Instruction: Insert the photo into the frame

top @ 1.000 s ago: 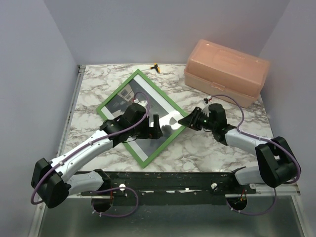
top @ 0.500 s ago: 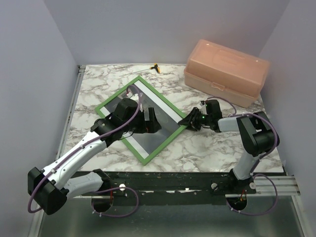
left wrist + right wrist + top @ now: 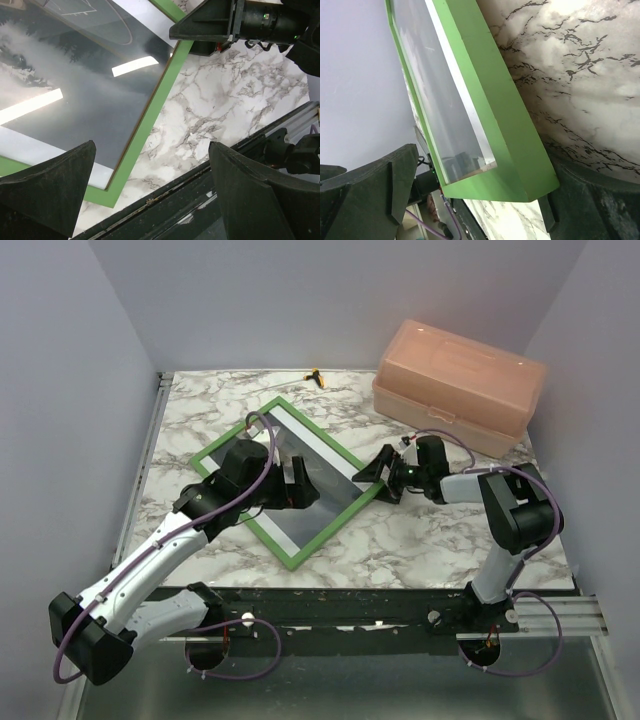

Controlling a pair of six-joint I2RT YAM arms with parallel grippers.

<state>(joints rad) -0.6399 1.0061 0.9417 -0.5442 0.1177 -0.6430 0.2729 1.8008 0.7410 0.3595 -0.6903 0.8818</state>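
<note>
Right wrist view: the right gripper (image 3: 480,197) is spread wide around the right corner of the frame (image 3: 490,100). The left gripper (image 3: 150,195), fingers also wide apart, hovers over the frame's middle. Inside the frame lies the photo (image 3: 75,95), landscape side up. The frame rests green face up on the marble table (image 3: 420,530).

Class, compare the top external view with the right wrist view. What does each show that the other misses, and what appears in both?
Only the top external view shows the pink box at the far right, the small yellow item at the table's far edge, and the whole outline of the green frame. Only the right wrist view shows the thickness of the frame's corner, close up, between the open fingers of the right hand. Both show the frame and the marble table.
</note>
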